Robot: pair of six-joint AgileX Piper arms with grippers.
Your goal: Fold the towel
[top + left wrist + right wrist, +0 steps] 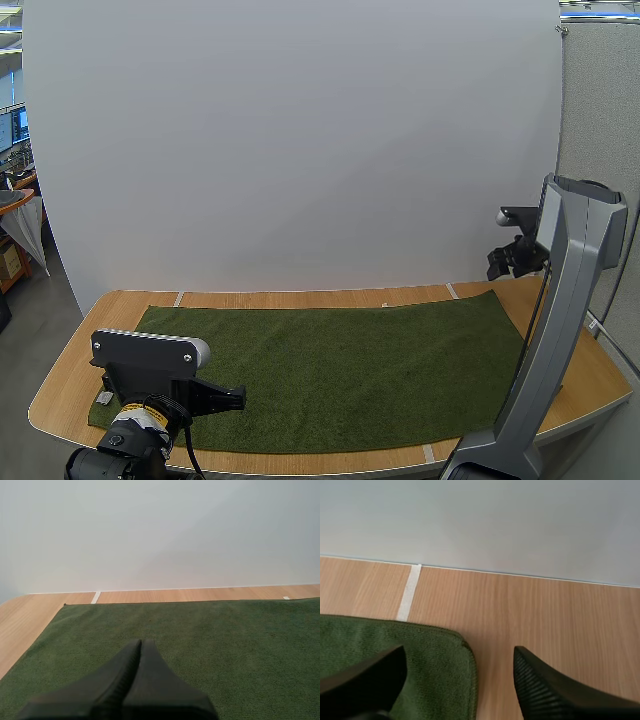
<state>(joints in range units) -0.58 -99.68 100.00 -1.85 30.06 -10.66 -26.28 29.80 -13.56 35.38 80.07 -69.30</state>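
Two arms bracket the towel (330, 365), and the right one is the better placed. The towel lies flat and fully spread on the table (70, 385), a green rectangle across the lower half of the high view, its long axis running left to right. Your right gripper (510, 262) hangs at the right edge of that frame, above the towel's far right corner (455, 640). In its wrist view the fingers stand well apart, one over the cloth and the other over bare wood, with the rounded corner lying between them. That straddle is what the next move turns on: I judge a straight descent would put the corner's hem between the tips, ready to pinch. Your left gripper (235, 398) sits at the lower left of the high view, over the near left part of the towel. Its fingers lie pressed together as one dark wedge, holding nothing, so it would have to spread them before taking any cloth. No fold has been made yet, so you are at the start, and the right end looks the likeliest place to begin
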